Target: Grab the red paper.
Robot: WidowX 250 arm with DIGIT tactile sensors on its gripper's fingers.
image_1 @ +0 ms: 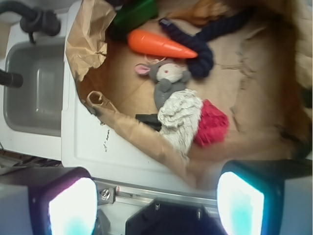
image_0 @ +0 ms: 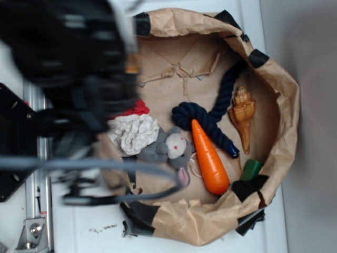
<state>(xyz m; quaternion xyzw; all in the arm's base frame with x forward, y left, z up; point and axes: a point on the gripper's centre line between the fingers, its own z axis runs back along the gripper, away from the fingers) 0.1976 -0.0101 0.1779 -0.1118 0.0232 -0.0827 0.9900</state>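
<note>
Two views give us different things: from the wrist we see the whole red paper (image_1: 211, 123), a small ruffled wad, while the exterior view shows only a red sliver (image_0: 132, 109) behind the blurred black arm (image_0: 68, 58). It lies inside the crumpled brown paper bag (image_1: 85, 41), touching the larger white paper wad (image_1: 180, 117), which rests against a gray stuffed mouse (image_1: 166, 78). Also in the bag we find a smooth orange carrot (image_1: 159, 44), a dark blue braided rope (image_1: 203, 46), a green block (image_0: 251, 169) and a ridged amber shell (image_0: 243, 117). Only the wrist view shows a sink (image_1: 32, 88) beside the bag. The gripper (image_1: 156, 200) stands with its fingers (image_1: 73, 205) spread wide, holding nothing.
</note>
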